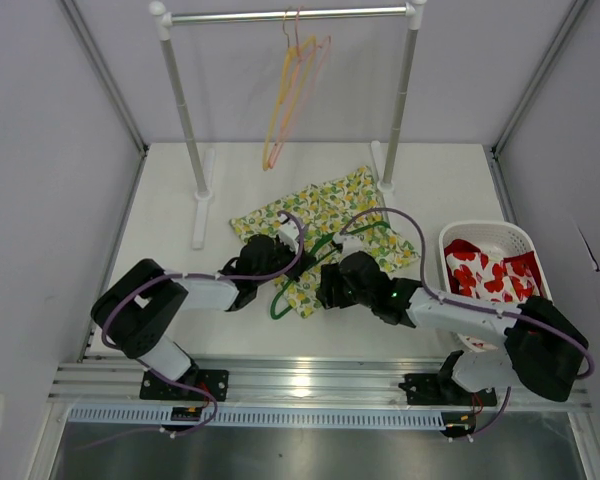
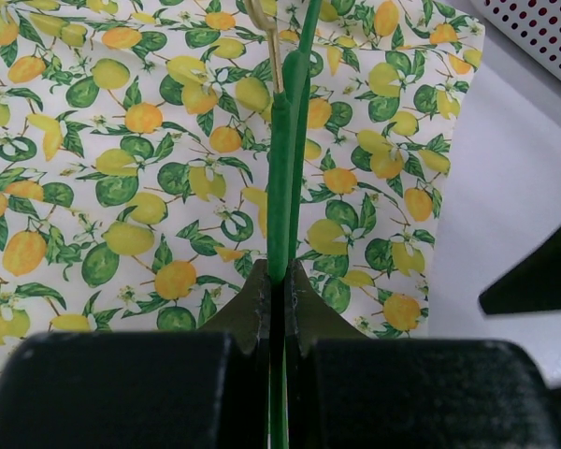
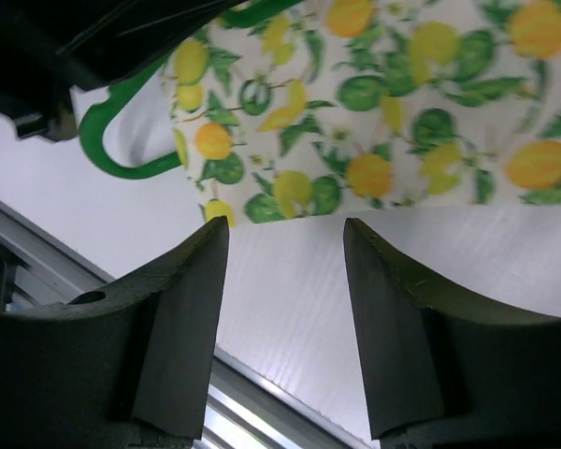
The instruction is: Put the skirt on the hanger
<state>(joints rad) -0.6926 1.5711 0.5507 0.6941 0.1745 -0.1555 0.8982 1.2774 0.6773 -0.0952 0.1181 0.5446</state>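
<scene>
Skirt [image 1: 320,205]: only wrist views show left pincer [image 2: 279,281] clenching hanger [image 2: 280,140], right pincer [image 3: 285,229] released.

From the left wrist, the green hanger [image 2: 280,159] runs out of the picture at 12 o'clock. Its near part is hidden inside the closed left gripper [image 2: 279,278]. The skirt [image 2: 122,168] is cut off at 9 and 12 o'clock. Only a corner of the basket [image 2: 542,28] shows, at 1 o'clock. The dark shape [image 2: 542,271] at 4 o'clock is cut by the edge, and I cannot tell what it is. From the right wrist the skirt is blurred.
</scene>
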